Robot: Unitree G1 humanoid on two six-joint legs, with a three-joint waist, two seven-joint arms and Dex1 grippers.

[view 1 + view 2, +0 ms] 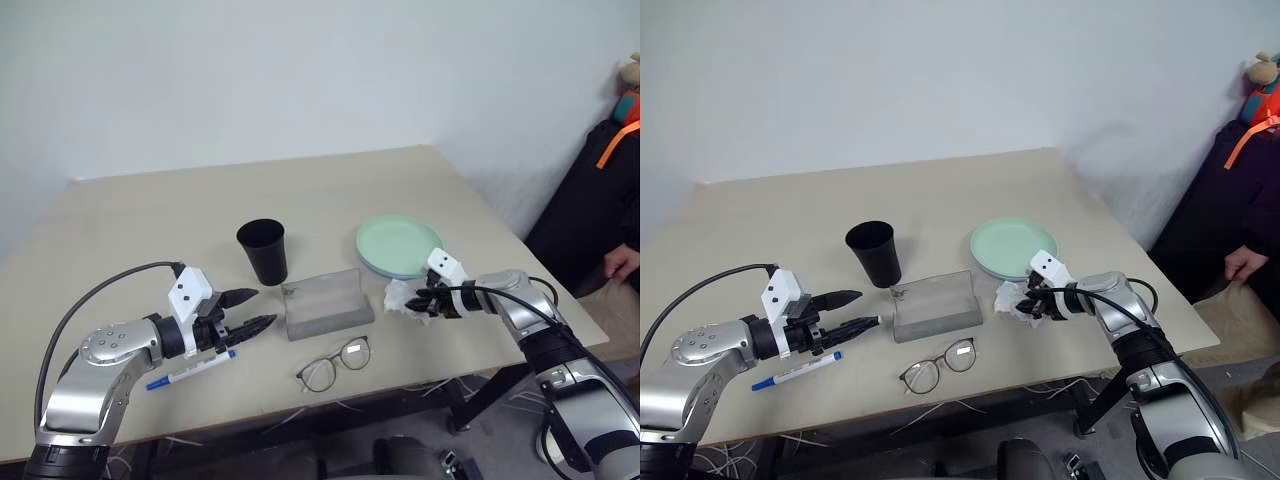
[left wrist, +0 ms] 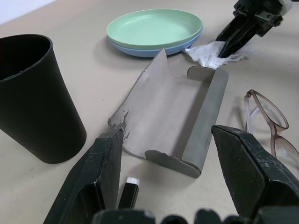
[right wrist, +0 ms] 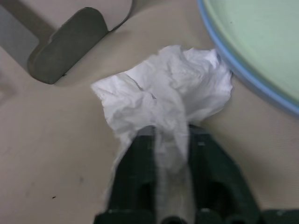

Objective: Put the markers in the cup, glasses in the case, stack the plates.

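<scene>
The mint green plate (image 1: pixel 398 241) lies stacked on the light blue plate (image 1: pixel 392 270) at the right. The black cup (image 1: pixel 263 250) stands upright in the middle. In front of it lies the grey case (image 1: pixel 325 303), open, and nearer the front edge the glasses (image 1: pixel 335 363). A white marker with a blue cap (image 1: pixel 190 370) lies under my left gripper (image 1: pixel 262 308), which is open, empty and points toward the case. My right gripper (image 1: pixel 428 303) is shut on a crumpled white tissue (image 3: pixel 163 93) between the case and the plates.
A person's hand (image 1: pixel 625 262) and dark clothing show beyond the table's right edge. Bare tabletop (image 1: pixel 200 200) stretches behind the cup to the wall. Cables hang below the table's front edge.
</scene>
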